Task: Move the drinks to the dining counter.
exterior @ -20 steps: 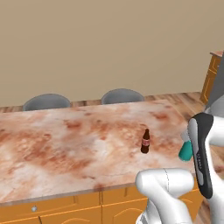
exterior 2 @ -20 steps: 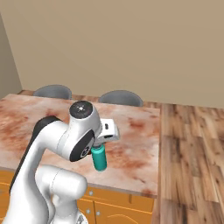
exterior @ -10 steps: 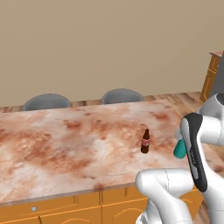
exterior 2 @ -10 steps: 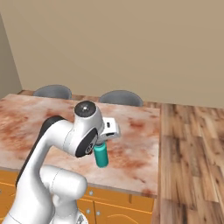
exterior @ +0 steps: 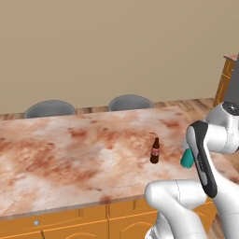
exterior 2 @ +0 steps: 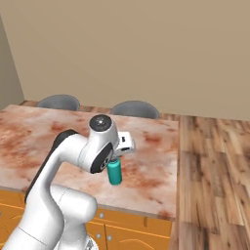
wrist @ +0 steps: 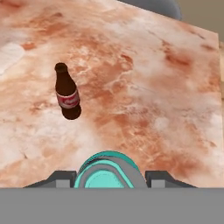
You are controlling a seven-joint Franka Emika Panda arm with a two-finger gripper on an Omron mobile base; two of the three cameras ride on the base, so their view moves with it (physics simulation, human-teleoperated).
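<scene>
My gripper grasps the teal grey-capped bottle above the reddish marbled stone table; next, lower it upright at four o'clock of the small brown red-labelled bottle.

Counter: reddish-brown marbled stone slab, spanning most of the frame.

Brown bottle: small, dark, red label, upright on the counter, well apart from the tool, up and left of it.

Teal bottle: seen end-on from its grey cap, gripped between the tool fingers, above the counter.

Grey chair back: beyond the counter's far edge.
</scene>
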